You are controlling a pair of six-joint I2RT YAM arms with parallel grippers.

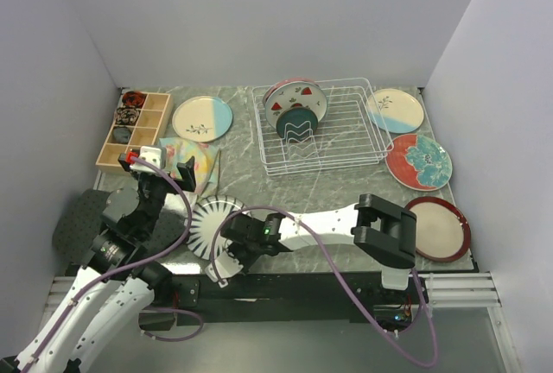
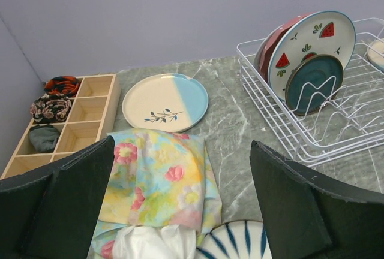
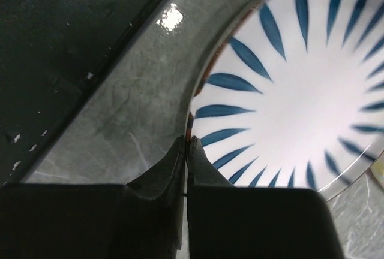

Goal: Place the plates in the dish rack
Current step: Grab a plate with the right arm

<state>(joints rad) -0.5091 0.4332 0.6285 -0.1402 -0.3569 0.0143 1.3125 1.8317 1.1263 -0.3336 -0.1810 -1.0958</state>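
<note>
The white wire dish rack (image 1: 346,144) stands at the back centre and holds a watermelon-print plate (image 1: 298,101), a dark teal plate (image 1: 295,123) and a pink plate behind them. It also shows in the left wrist view (image 2: 336,133). A navy-white striped plate (image 1: 207,218) lies at the front of the table. My right gripper (image 3: 188,142) is shut on its right rim (image 3: 288,91); in the top view the gripper (image 1: 226,261) is at the plate's right edge. My left gripper (image 2: 180,211) is open and empty above the floral cloth (image 2: 156,181).
A cream-and-blue plate (image 1: 202,118) lies left of the rack, and a wooden compartment box (image 1: 134,131) stands further left. Right of the rack lie another cream-and-blue plate (image 1: 395,110), a red floral plate (image 1: 419,161) and a taupe red-rimmed plate (image 1: 436,228).
</note>
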